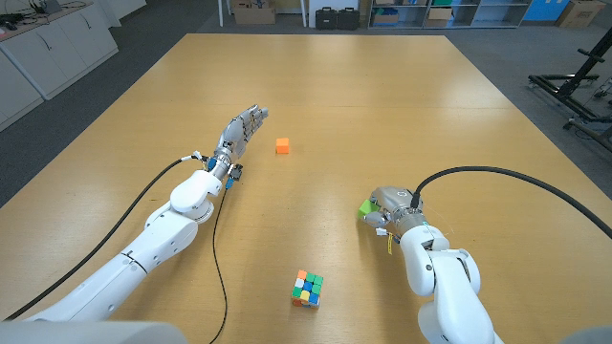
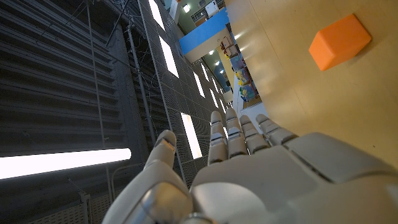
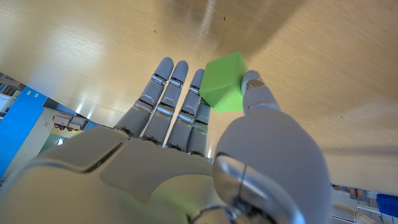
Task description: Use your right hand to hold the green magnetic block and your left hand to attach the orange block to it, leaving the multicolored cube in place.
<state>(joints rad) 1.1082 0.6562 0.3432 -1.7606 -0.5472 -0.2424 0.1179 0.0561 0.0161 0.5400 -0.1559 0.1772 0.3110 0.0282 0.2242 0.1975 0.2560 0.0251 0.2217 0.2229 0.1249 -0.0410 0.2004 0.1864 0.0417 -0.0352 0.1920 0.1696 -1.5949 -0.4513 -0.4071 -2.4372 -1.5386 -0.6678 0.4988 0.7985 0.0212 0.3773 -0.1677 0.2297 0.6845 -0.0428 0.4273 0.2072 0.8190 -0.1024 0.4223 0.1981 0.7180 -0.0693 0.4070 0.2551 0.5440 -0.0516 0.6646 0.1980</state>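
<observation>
The small orange cube-shaped block [image 1: 282, 145] sits on the wooden surface [image 1: 382, 105] toward its middle, just beside the left hand [image 1: 241, 128] on the side toward the surface's right edge, apart from its fingertips. That hand holds nothing, fingers straight and slightly apart. The right hand [image 1: 389, 208], nearer the front edge, pinches the bright green cube-shaped block [image 3: 224, 91] between thumb and fingers. The multicoloured cube [image 1: 307, 288] stands near the front edge, well apart from both hands.
</observation>
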